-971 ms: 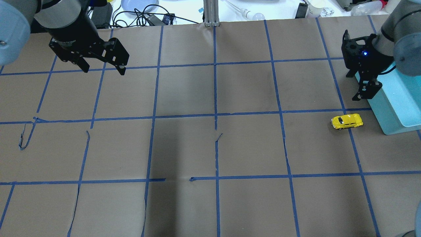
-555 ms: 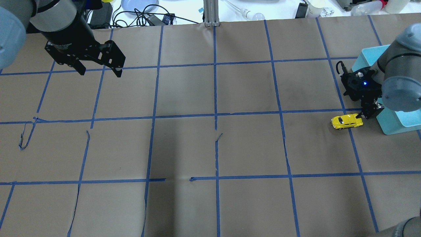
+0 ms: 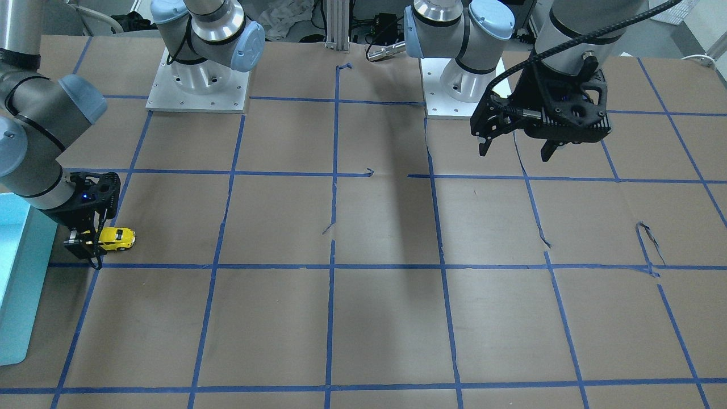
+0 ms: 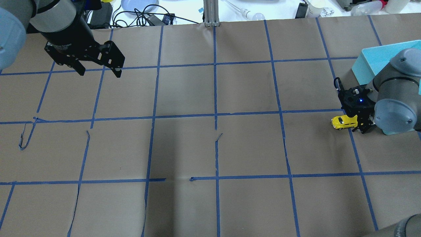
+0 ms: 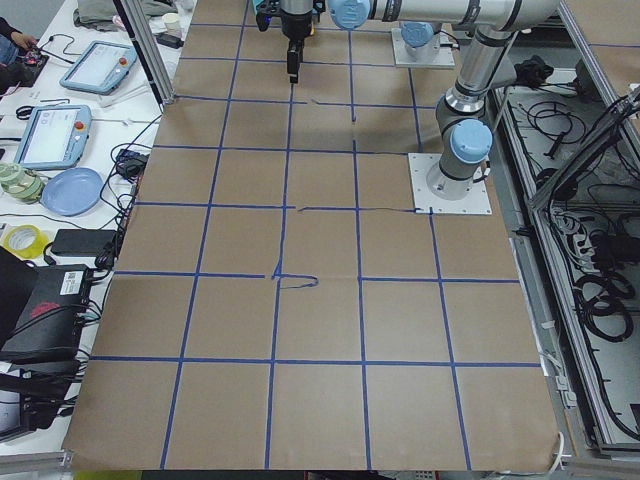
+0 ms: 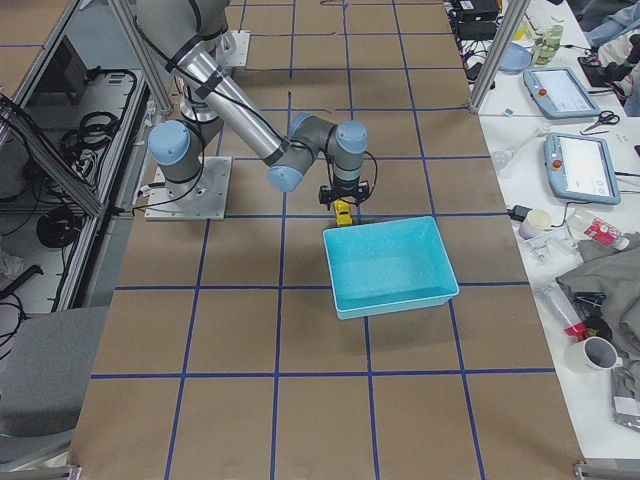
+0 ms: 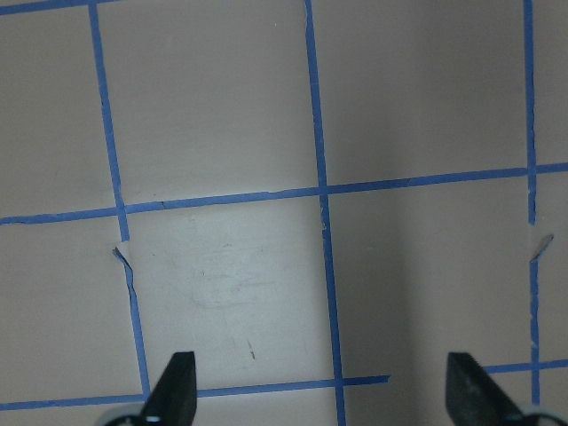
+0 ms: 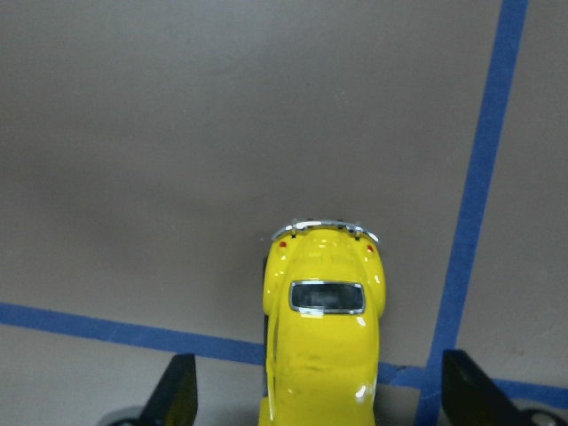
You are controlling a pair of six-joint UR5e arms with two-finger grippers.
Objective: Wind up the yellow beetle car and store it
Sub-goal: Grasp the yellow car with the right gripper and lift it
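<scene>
Between the spread fingers of the right end effector (image 8: 324, 395), the small glossy bright-yellow beetle-shaped toy car (image 8: 324, 328) sits on its wheels on the brown-paper-covered table (image 4: 246, 148) marked with a grid of blue tape. In the right wrist view a strip of bare table shows on each side of the car, so neither finger (image 8: 182, 390) touches it. The end with the silver bumper and two small red lights points toward the top of the wrist view, and a dark window shows on top just behind that bumper. A blue tape line runs under the car, and another runs just inside one finger. In the overhead view this end effector (image 4: 358, 124) hangs low over one end of the car (image 4: 342, 121), while the car's other end sticks out from under it toward the middle of the table. The light-blue rectangular plastic bin (image 4: 368, 62) stands near the right end effector, on the side opposite the car's exposed end; the right view shows the bin (image 6: 390, 265) open-topped and the car just beside its rim. Well apart from all this, the left end effector (image 4: 100, 71) hangs above the table with its fingers wide apart and nothing between them; its wrist view shows only taped paper below its fingertips (image 7: 177, 386).
</scene>
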